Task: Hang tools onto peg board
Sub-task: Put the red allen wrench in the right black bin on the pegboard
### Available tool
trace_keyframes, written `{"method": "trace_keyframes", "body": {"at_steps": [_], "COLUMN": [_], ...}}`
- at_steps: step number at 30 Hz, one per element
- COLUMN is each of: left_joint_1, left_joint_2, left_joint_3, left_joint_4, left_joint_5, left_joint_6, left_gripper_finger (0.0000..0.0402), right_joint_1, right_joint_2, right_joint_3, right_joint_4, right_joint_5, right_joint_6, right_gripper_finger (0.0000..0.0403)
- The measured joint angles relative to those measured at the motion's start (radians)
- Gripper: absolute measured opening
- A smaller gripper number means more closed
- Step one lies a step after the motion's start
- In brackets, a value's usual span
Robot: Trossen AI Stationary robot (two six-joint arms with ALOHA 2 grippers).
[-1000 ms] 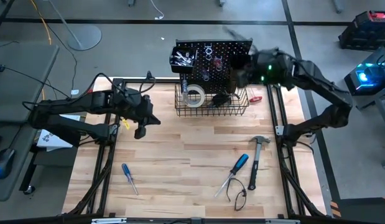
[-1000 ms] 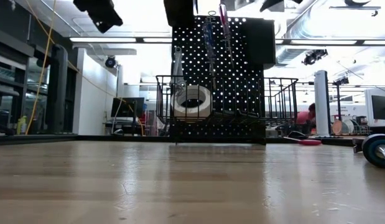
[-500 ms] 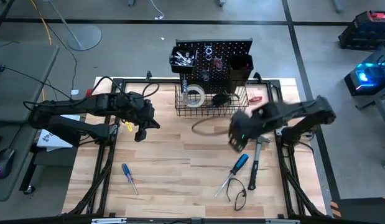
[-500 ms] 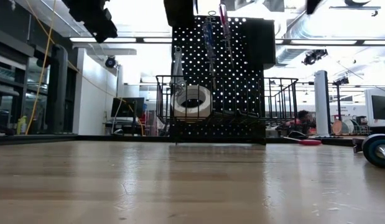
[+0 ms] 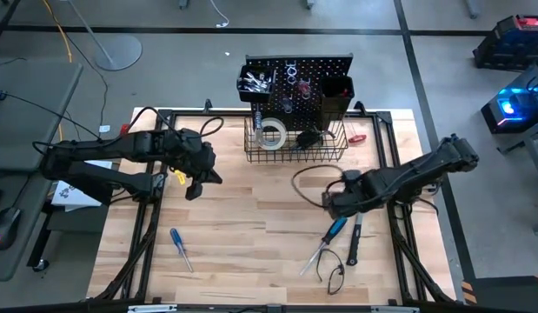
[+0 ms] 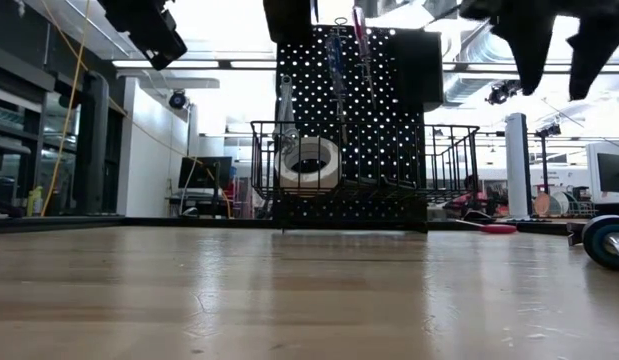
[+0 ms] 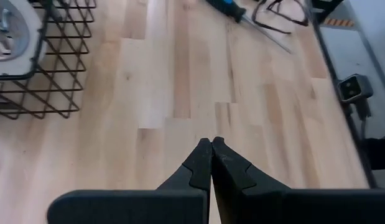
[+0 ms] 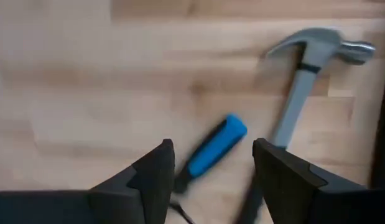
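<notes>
1. The right gripper (image 8: 211,163), fingers apart and empty, hovers above the blue-handled screwdriver (image 8: 212,149); the claw hammer (image 8: 301,81) lies just beside that handle.
2. Risk: a descending finger could clip the hammer's shaft or roll the smooth, round handle away across the wooden table (image 5: 251,226).
3. The hammer's steel head looks polished; its grip is black.
4. Beyond the hammer, the perforated peg board (image 5: 299,83) stands at the table's far edge.
5. The left gripper (image 7: 211,163), fingers together, waits across the table from the hammer.

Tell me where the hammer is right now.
The hammer lies flat on the table's right half, beside the blue screwdriver, under the open right claw; in the high view the arm hides its head, leaving the black handle showing.
</notes>
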Motion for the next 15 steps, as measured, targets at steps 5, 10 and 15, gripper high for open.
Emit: {"method": "trace_keyframes", "body": {"at_steps": [5,10,15], "left_joint_1": [0.002,0.002,0.002], "left_joint_2": [0.000,0.000,0.000], "left_joint_3": [0.000,0.000,0.000], "left_joint_4": [-0.004,-0.004,-0.042], "left_joint_5": [-0.100,-0.132,-0.168], "left_joint_6": [0.003,0.004,0.003], "left_gripper_finger": [0.0000,0.0000,0.0000], "right_joint_1": [-0.010,-0.128,-0.209], "right_joint_2": [-0.052,-0.063,-0.107], "right_joint_3": [-0.049,-0.049,-0.048], "right_joint_4": [-0.049,-0.069,-0.069], "right_joint_5": [0.211,0.314,0.365], "right_joint_6": [0.289,0.269,0.148], "right_gripper_finger": [0.0181,0.0110,0.0015]}}
